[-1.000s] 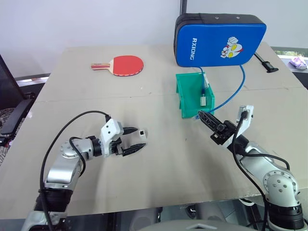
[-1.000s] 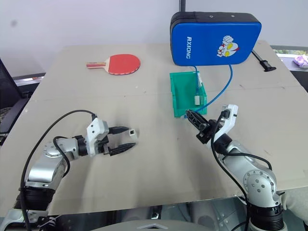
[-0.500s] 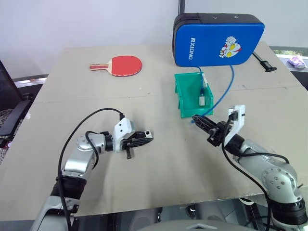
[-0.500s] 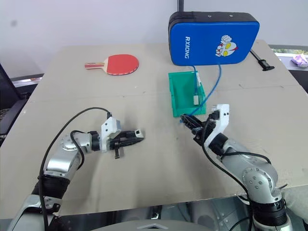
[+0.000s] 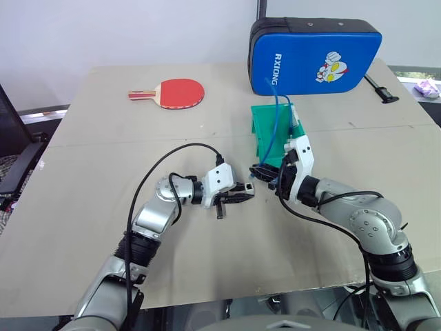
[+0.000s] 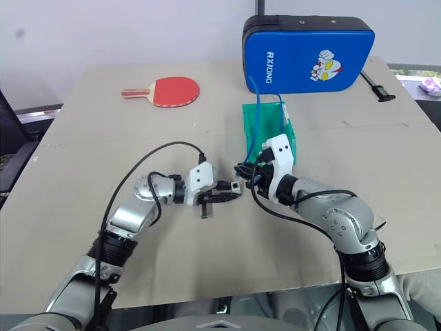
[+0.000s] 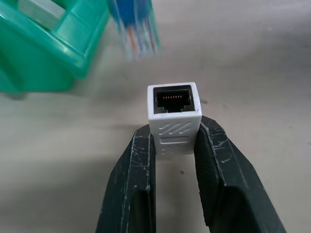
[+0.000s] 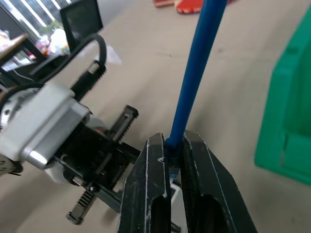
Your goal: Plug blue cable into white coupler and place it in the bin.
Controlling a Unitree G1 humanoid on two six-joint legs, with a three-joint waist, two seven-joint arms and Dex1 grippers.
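While the white coupler [image 7: 173, 115] is clamped in the left gripper [image 5: 242, 192] just in front of the bin [image 5: 262, 129], its socket is turned toward the right gripper [image 5: 260, 172]. The blue cable [image 8: 194, 81] is pinched near its plug by the right gripper, just short of the coupler

Wide beige table [image 5: 103, 152], a red table-tennis paddle [image 5: 172, 92] lying flat near its far left part, a big blue pad [image 5: 313, 56] standing at the far edge, a green bin [image 5: 270, 131] just in front of the pad
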